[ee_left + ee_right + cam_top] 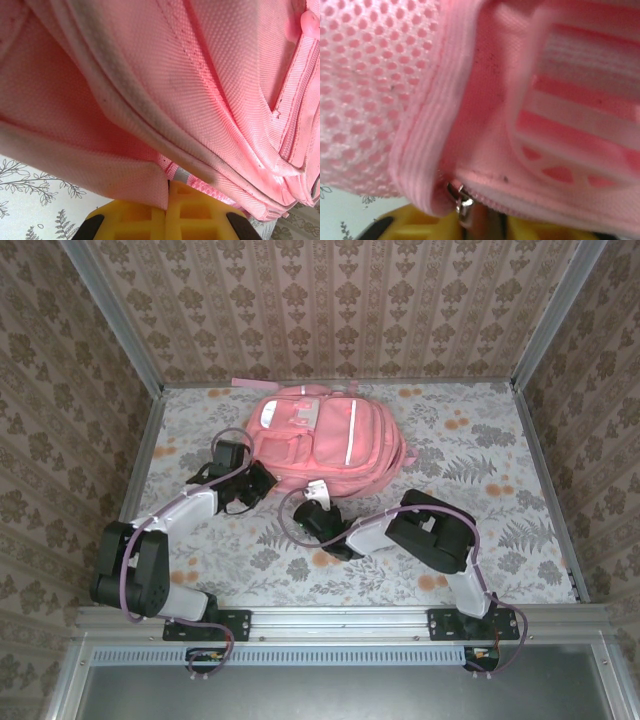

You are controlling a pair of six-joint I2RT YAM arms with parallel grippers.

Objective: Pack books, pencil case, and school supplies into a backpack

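Note:
The pink backpack (pixel 325 440) lies flat at the back middle of the table, its pale stripe facing up. At the backpack's near-left edge, my left gripper (pixel 262 480) is shut, its yellow fingers (pixel 130 220) pinching a fold of the pink fabric (pixel 150 165). My right gripper (pixel 318 492) is at the backpack's near edge, closing on the metal zipper pull (pixel 462 202) beside pink mesh (pixel 365 90). The books, pencil case and school supplies are out of view.
A floral tablecloth (pixel 480 460) covers the table, with free room right of the backpack and in front of it. Patterned walls and metal rails (pixel 545 480) close in the left, back and right sides.

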